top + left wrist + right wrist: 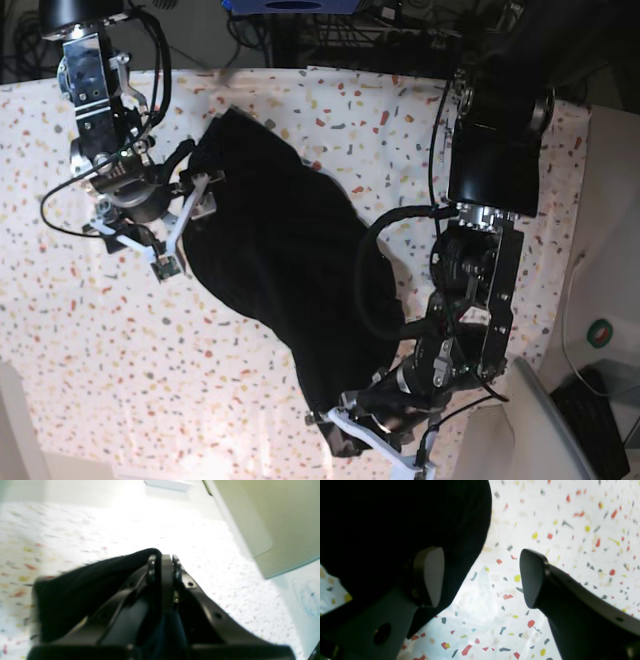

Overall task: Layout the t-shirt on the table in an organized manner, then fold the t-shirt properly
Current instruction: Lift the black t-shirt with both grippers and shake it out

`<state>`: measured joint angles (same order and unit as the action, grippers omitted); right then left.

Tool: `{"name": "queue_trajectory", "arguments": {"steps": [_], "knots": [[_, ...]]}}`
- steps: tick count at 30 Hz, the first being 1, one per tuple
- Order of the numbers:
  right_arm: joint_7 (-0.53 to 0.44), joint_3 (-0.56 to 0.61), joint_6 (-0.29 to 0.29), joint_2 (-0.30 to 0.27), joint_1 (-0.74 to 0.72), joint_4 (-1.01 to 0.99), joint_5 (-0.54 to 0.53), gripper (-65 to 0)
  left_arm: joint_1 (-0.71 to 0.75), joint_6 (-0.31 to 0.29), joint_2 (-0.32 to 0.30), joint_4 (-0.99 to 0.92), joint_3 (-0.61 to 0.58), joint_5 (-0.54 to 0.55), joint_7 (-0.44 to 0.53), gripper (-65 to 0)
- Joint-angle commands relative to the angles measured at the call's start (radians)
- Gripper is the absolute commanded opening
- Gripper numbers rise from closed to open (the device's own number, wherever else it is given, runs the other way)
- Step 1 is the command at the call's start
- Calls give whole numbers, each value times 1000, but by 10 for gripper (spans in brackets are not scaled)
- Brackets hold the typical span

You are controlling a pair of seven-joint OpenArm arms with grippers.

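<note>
L gripper (163,560) nearest in L wrist view: jaws shut, pinching a fold of shirt (87,590), cloth bunched to one side over table (225,580). R gripper (482,577) close over table: jaws wide open, nothing between; one finger (431,575) in front of shirt edge, other over bare flecked cloth. Base view: shirt lying crumpled diagonally across table centre, R gripper (185,225) at its upper end, L gripper (365,425) at lower end near table edge

the t-shirt (280,260) lies across the table (120,350), between both arms.
</note>
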<state>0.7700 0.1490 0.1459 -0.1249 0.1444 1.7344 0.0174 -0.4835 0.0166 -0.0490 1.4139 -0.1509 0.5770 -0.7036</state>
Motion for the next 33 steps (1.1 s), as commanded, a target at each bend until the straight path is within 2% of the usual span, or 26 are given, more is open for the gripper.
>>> {"name": "queue_trajectory", "arguments": {"steps": [1,6,11,16,19,22,28,33], "knots": [[-28,4,-2,14,-19,22,-12,-206,-57,-7,19,-2,6,10,40,-650],[-30,28,-1,37,-42,20,-14,-206,-125,-7,79,-38,4,10,40,-650],[-54,28,1,46,-127,3,-15,-201,-117,-7,77,-12,4,10,38,-650],[-93,34,2,49,-214,-106,-20,-197,-42,-7,68,87,6,11,37,-650],[-102,36,21,74,-245,-132,-20,-195,-11,-7,61,127,4,16,37,-650],[-99,59,119,126,-248,-129,-18,-200,6,-7,62,137,4,18,37,-650],[-99,71,125,210,-245,-127,-18,-201,35,-7,62,170,-51,15,37,-650],[-91,131,125,215,-203,-75,-14,-201,52,-7,54,187,-48,18,37,-650]]}}
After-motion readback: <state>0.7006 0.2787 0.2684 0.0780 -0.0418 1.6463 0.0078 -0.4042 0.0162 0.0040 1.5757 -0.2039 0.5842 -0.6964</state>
